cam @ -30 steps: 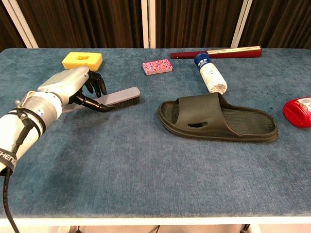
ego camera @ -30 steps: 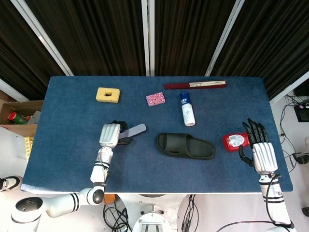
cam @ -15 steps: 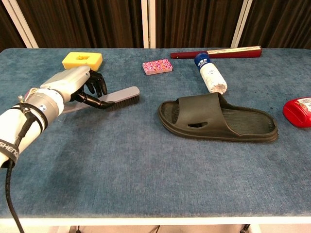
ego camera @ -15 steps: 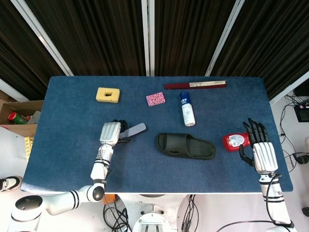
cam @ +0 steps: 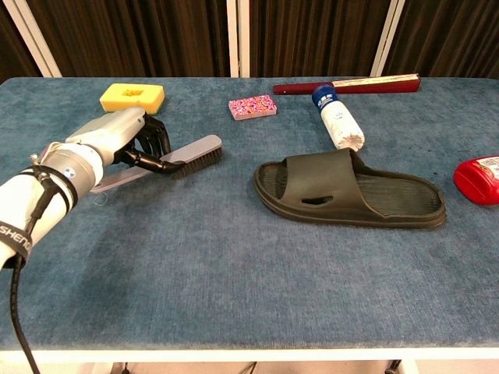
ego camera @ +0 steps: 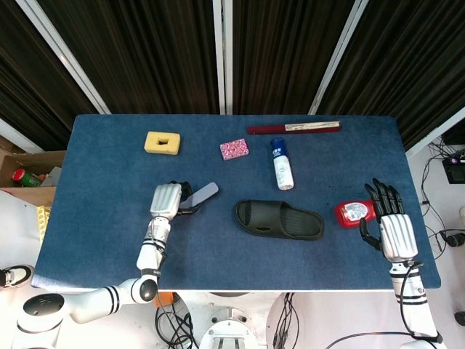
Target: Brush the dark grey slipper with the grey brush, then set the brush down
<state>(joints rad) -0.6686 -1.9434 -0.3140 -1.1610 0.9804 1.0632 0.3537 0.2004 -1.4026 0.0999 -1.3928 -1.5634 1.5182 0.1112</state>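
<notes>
The dark grey slipper (ego camera: 278,219) (cam: 351,189) lies flat at the table's middle, toe end toward the left. The grey brush (ego camera: 202,193) (cam: 195,149) is to its left, bristles down, with its head tipped slightly up off the cloth. My left hand (ego camera: 166,201) (cam: 117,136) grips the brush handle, fingers curled around it. At the right edge my right hand (ego camera: 389,222) hovers above the table with its fingers spread and holds nothing. It does not show in the chest view.
A red container (ego camera: 354,211) (cam: 479,179) lies just left of my right hand. Behind the slipper are a white bottle (ego camera: 282,164), a pink patterned block (ego camera: 234,149), a yellow sponge (ego camera: 162,142) and a dark red folded fan (ego camera: 294,128).
My left hand's fingers have closed on the brush handle and the brush head has lifted and swung slightly toward the back. The right hand has not moved.
</notes>
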